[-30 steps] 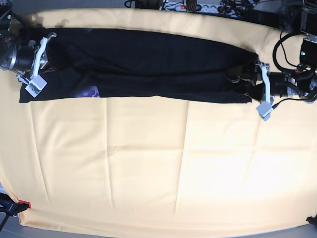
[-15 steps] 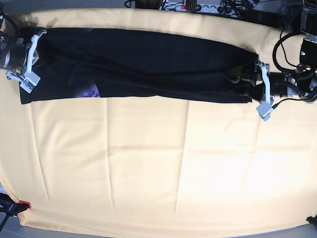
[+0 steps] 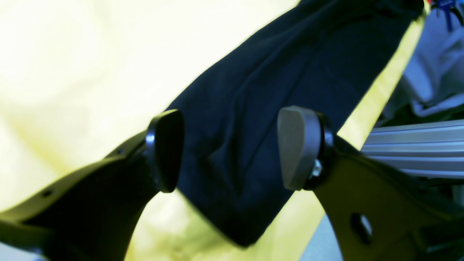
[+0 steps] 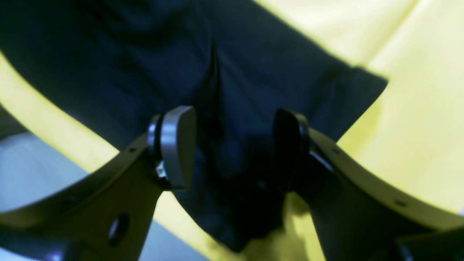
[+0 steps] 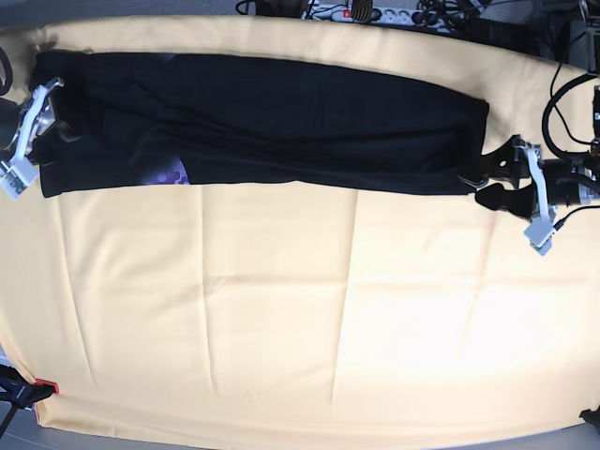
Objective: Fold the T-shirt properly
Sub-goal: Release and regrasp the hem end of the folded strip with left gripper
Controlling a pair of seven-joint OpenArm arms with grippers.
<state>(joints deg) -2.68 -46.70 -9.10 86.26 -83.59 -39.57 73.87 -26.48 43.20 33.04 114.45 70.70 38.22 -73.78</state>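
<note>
- The T-shirt (image 5: 262, 122) is lying flat as a long black band along the far edge of the table cloth (image 5: 300, 319), running from the cloth's far-left corner almost to its far-right corner in the base view.
- A small patch of purple print (image 5: 169, 174) is showing on the shirt's near edge, toward its left end.
- The right gripper (image 5: 52, 117) is sitting at the shirt's left end in the base view, over the cloth's left edge.
- In the right wrist view its jaws are standing spread, with the dark fabric (image 4: 253, 83) lying between and beyond the pads (image 4: 177, 145); nothing is being pinched.
- The left gripper (image 5: 487, 178) is sitting at the shirt's right end in the base view, just beside the shirt's near-right corner.
- In the left wrist view its jaws are also standing wide apart, with the shirt's end (image 3: 253, 145) showing in the gap and no pad pressing on it.
- Both wrist views are blurred, so whether either gripper's fingertips are brushing the fabric is hard to tell; they seem to be clear of it.
- The pale yellow table cloth is showing long creases across its near half.
- A red clamp (image 5: 45, 387) is gripping the cloth at its near-left corner.
- Cables and a power strip (image 5: 366, 13) are lying beyond the cloth's far edge.
</note>
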